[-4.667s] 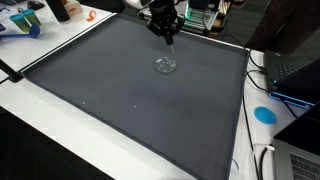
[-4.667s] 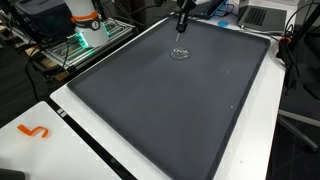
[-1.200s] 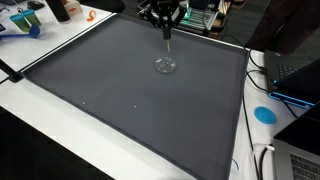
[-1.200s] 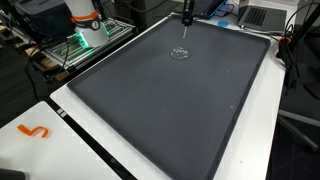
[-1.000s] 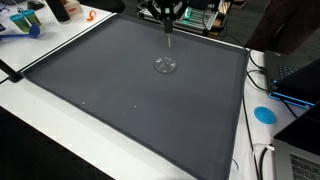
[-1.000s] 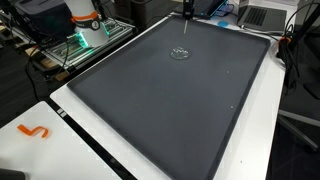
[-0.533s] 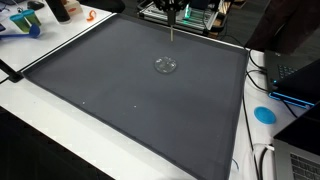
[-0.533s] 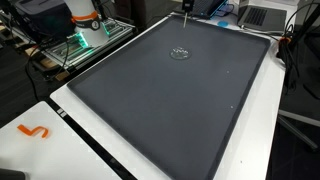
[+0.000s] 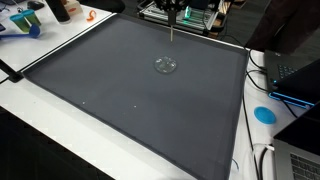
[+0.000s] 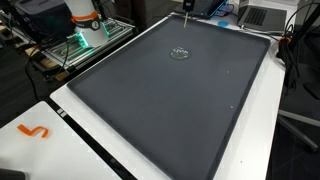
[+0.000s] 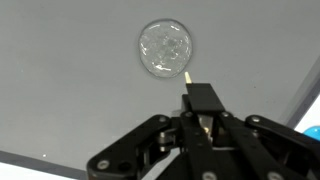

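**Stick held aloft, dish lying on the mat**

Your gripper is clamped on a thin wooden stick. Its fingers are pinched together and the stick pokes out past their tips. In both exterior views the gripper hangs over the far edge of the grey mat. The stick points straight down and ends well above the surface.

The small clear glass dish lies flat on the far half of the mat, apart from the stick. In the wrist view it sits just beyond the stick's tip. I cannot tell whether anything is in it.

As I judge it, the grasp is done: you have the stick firmly and it touches nothing. It is not yet set down anywhere.

Around you, the white table frames the mat. A blue disc lies near one edge of it, and an orange squiggle lies at a near corner. The closest obstacle is the equipment rack right behind the gripper, so mind it when you swing.
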Action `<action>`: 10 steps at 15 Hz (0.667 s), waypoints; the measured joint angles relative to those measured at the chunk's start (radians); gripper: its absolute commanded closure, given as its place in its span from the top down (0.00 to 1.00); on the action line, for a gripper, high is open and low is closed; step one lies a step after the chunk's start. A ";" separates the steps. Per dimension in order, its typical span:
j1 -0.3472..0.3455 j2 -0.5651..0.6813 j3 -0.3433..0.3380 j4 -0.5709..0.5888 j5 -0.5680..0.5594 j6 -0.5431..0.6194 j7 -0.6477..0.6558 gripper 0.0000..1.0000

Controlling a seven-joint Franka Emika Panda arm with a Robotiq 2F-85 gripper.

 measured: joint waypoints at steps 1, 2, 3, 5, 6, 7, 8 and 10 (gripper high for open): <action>0.007 0.004 0.007 0.008 -0.019 -0.003 0.014 0.03; 0.016 0.008 0.015 0.017 -0.039 -0.010 0.030 0.03; 0.026 0.014 0.025 0.028 -0.062 -0.021 0.050 0.03; 0.046 0.033 0.044 0.055 -0.118 -0.056 0.105 0.03; 0.057 0.047 0.053 0.070 -0.149 -0.073 0.134 0.03; 0.068 0.064 0.060 0.087 -0.184 -0.088 0.165 0.03; 0.079 0.082 0.065 0.103 -0.218 -0.099 0.195 0.03; 0.101 0.122 0.073 0.140 -0.284 -0.123 0.249 0.03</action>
